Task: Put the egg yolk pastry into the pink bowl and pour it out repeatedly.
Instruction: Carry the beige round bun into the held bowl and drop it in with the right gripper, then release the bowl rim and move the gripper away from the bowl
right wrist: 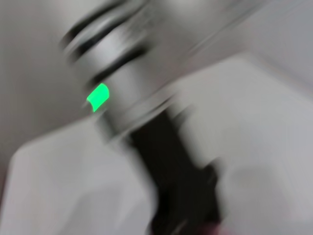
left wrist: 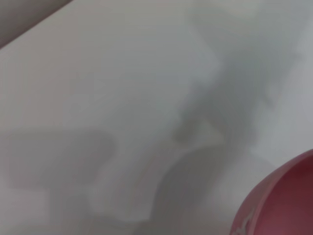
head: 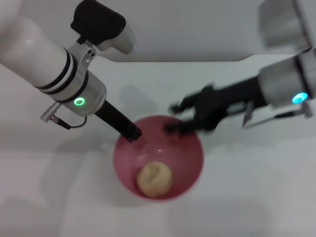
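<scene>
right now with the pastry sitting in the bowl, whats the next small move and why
Probably tip the pink bowl to pour. The egg yolk pastry already lies inside it, the left end effector is at the bowl's far-left rim, apparently gripping it, and the right end effector hangs open above the far rim, holding nothing, so it should clear first.

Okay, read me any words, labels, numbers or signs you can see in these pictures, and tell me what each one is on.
None: no readable text in any view.
The pink bowl, the egg yolk pastry inside it and the white table are plain.
The left gripper at the bowl's rim and the right gripper above its far edge show no lettering.
The arms show only lit green and blue lights, not signs.
</scene>
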Robot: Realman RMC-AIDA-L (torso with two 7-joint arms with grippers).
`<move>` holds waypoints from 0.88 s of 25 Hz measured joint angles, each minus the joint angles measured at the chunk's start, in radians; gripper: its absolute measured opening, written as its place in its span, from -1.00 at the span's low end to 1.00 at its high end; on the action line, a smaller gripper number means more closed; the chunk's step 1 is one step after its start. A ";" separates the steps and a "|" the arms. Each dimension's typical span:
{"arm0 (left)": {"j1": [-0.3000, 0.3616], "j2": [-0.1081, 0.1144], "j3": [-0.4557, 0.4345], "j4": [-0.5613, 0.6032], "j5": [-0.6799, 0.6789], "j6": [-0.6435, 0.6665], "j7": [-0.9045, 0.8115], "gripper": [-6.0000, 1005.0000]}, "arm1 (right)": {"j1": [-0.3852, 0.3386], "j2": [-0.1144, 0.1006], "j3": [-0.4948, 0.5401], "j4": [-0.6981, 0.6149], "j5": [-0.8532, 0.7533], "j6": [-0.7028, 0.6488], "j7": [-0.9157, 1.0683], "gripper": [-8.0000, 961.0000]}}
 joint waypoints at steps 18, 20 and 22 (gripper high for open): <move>-0.060 -0.009 0.201 -0.110 -0.062 -0.124 -0.060 -0.86 | -0.198 -0.002 0.242 0.025 0.228 0.052 -0.097 0.09; -0.059 -0.009 0.194 -0.109 -0.062 -0.131 -0.060 -0.86 | -0.199 -0.002 0.242 0.025 0.228 0.053 -0.098 0.09; -0.059 -0.007 0.189 -0.107 -0.061 -0.136 -0.060 -0.85 | -0.199 -0.002 0.242 0.025 0.228 0.055 -0.098 0.09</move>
